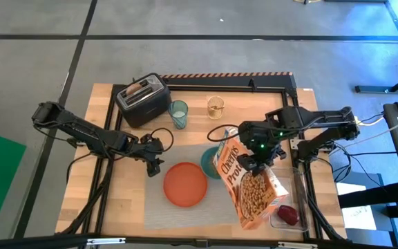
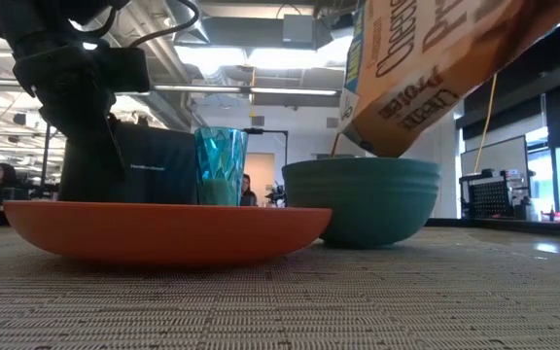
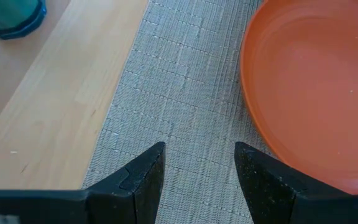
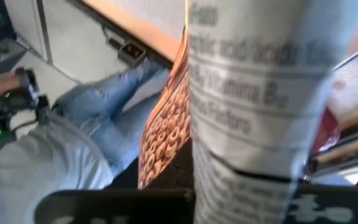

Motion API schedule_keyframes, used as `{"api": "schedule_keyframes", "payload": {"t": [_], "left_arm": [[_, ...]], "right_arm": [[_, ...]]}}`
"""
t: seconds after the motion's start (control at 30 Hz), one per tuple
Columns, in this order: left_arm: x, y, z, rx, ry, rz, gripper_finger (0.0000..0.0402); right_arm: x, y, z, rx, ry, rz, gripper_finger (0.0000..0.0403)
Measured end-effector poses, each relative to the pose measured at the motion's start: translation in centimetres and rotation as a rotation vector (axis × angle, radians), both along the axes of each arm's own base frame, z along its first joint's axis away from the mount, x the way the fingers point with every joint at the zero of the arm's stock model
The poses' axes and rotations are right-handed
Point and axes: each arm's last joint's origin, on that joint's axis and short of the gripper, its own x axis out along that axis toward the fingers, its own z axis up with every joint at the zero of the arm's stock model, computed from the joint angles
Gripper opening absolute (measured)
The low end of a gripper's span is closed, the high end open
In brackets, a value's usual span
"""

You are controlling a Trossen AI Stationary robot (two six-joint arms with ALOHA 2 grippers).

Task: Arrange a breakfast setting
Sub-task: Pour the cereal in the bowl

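A grey placemat (image 1: 185, 207) lies at the table's near middle with the round orange plate (image 1: 185, 184) on it. The teal bowl (image 2: 363, 199) stands at the plate's right. My right gripper (image 1: 258, 158) is shut on a Cheerios cereal box (image 1: 253, 185), tipped with its top corner (image 2: 382, 146) just above the bowl. My left gripper (image 3: 199, 152) is open and empty, low over the placemat's left edge beside the plate (image 3: 309, 93). The pale teal tumbler (image 1: 178, 114) stands behind. A toast slice (image 1: 139, 88) sticks out of the toaster. A dark-red fruit (image 1: 289, 214) lies in a clear tray. The spoon stands in the small yellowish glass. My right gripper pinches the cereal box between its two fingers across the broad front and back faces, with the narrow printed side panel (image 4: 253, 124) facing the wrist. The box is lifted clear and tilted, its top end down toward the bowl and its bottom end toward the table's near right.
The black toaster (image 1: 144, 100) stands at the far left, and a small yellowish glass (image 1: 215, 106) stands right of the tumbler. A clear tray (image 1: 282, 220) sits at the near right. A person in jeans (image 4: 104, 124) shows beyond the table.
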Motion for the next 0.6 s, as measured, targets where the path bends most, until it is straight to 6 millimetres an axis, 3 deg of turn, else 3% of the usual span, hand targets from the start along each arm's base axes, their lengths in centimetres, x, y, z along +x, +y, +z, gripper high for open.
{"api": "schedule_keyframes", "payload": {"t": [0.6], "left_arm": [[0.00,0.00,0.00,-0.001,0.000,0.001,0.0188]], "right_arm": [[0.18,0.08,0.11,0.019,-0.018,0.004,0.0000]]}}
